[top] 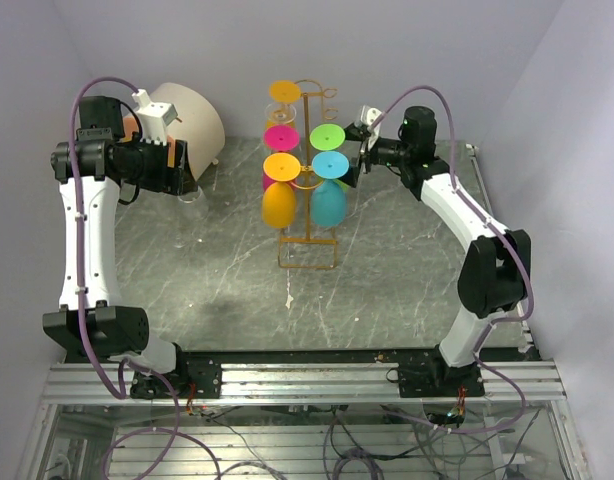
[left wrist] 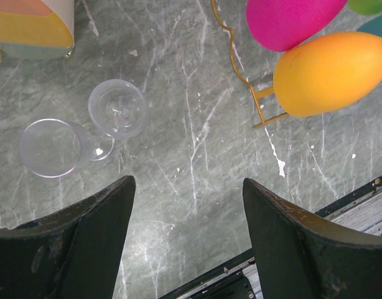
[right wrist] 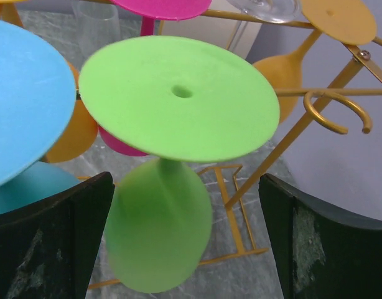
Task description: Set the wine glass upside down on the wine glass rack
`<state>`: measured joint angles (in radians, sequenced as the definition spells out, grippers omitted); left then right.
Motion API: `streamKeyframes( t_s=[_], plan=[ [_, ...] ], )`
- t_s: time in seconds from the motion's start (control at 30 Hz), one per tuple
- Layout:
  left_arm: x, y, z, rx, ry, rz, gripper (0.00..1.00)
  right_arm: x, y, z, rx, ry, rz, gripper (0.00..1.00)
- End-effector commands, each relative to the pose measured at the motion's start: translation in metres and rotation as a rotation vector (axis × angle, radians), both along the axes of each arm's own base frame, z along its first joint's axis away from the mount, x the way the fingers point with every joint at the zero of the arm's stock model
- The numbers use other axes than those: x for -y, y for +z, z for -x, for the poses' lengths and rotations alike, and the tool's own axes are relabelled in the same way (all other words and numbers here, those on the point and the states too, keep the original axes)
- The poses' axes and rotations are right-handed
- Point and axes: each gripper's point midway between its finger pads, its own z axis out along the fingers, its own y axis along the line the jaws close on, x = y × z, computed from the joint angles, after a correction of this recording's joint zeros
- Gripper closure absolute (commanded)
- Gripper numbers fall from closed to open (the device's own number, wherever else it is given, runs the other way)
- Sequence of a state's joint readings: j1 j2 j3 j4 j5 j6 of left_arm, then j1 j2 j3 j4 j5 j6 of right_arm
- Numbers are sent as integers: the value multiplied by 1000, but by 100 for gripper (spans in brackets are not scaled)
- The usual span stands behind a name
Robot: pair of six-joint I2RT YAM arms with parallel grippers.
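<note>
Judged the step as the release of the green wine glass (right wrist: 178, 99): called for a straight, level retreat with jaws wide, clear of its foot and of the blue glass (right wrist: 20, 93) just beside. Found the green wine glass hanging upside down on the wine glass rack (right wrist: 340, 112), foot uppermost, between the spread fingers of the right tool (right wrist: 185, 177), apparently touching neither. Saw the left tool (left wrist: 186, 184) likewise released, empty, hovering above two clear glasses (left wrist: 116, 107) on the surface (left wrist: 197, 124), well apart from the rack.

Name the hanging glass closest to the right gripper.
The green glass, upside down directly ahead of the open right gripper; the blue, pink and orange ones hang aside or behind.
</note>
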<state>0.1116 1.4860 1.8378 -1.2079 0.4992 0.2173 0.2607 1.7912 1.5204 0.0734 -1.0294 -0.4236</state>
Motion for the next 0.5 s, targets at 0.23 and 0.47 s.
streamKeyframes(
  t_s=[0.23,0.47],
  plan=[
    [11,-2,-19,-17,-58,-45,22,58,72,12,175,-203,-161,0],
    [12,-15,-40,-31,-47,-111,22,99,74,30,177,-408,-125,0]
  ],
)
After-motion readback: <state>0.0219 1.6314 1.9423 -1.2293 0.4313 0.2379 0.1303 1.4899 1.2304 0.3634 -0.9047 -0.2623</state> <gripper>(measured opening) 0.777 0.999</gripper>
